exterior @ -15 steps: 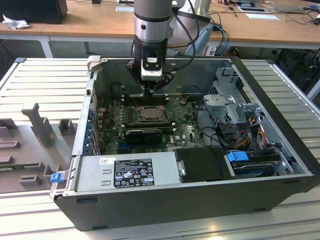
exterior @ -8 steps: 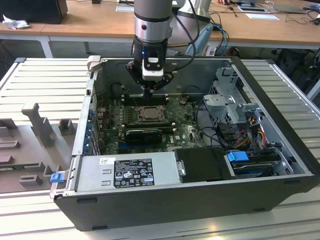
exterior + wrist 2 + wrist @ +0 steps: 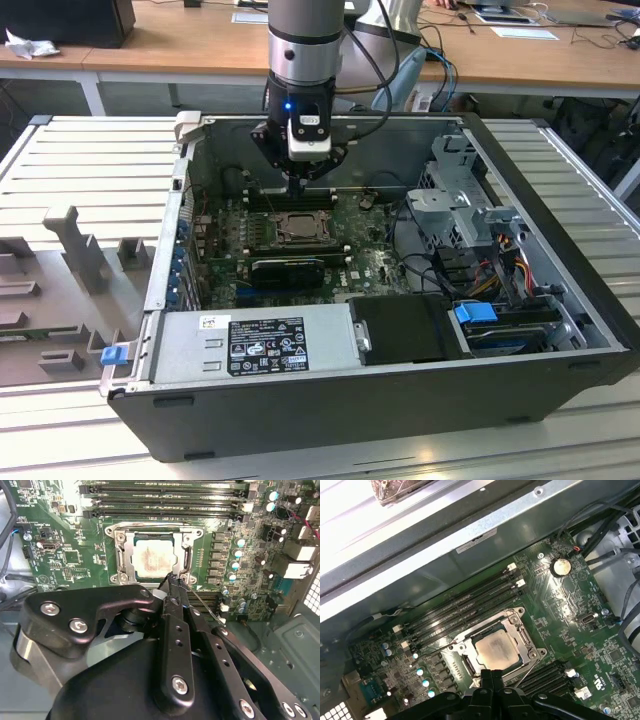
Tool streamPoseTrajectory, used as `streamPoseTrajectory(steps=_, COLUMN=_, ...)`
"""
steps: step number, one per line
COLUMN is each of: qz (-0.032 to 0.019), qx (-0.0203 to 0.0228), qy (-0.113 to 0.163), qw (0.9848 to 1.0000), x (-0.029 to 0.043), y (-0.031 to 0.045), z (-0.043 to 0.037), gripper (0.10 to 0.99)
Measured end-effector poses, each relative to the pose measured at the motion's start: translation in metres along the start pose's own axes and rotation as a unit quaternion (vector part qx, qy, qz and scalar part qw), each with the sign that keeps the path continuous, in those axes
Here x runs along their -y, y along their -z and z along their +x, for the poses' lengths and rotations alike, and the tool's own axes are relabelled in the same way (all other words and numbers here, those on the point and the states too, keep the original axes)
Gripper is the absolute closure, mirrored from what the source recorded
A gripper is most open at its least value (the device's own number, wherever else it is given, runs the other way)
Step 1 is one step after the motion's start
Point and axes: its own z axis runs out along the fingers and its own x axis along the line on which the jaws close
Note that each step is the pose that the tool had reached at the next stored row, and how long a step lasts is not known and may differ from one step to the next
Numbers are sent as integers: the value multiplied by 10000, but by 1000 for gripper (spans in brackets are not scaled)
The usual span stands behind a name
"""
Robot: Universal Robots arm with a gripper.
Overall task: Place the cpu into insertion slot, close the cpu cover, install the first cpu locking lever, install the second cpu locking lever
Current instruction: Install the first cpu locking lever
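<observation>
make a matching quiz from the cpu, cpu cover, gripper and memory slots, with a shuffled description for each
1 cpu
2 cpu cover
3 gripper
4 memory slots

a long black rows
b metal frame lying flat around the chip
c pale silver-grey square
d poised at the frame's edge

Pairs: 1-c, 2-b, 3-d, 4-a

Tabletop (image 3: 90,160): we see a ribbed, silver metal surface that runs beneath everything.
Computer case (image 3: 330,410): we find it dark and open on top, lying directly on the tabletop near the middle.
Grey moulded fixture (image 3: 60,290): we see it on the tabletop just beside the case, on the exterior view's left.
</observation>
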Motion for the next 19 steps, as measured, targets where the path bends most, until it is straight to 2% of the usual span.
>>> streamPoseTrajectory(steps=12, qz=10, qx=-10, qy=427, qw=9991, x=0, y=0, z=0, gripper=980)
streamPoseTrajectory(steps=16, qz=15, qx=-16, qy=638, qw=9980, x=0, y=0, z=0, gripper=980)
streamPoseTrajectory(steps=19, qz=21, qx=-22, qy=893, qw=9960, x=0, y=0, z=0, gripper=980)
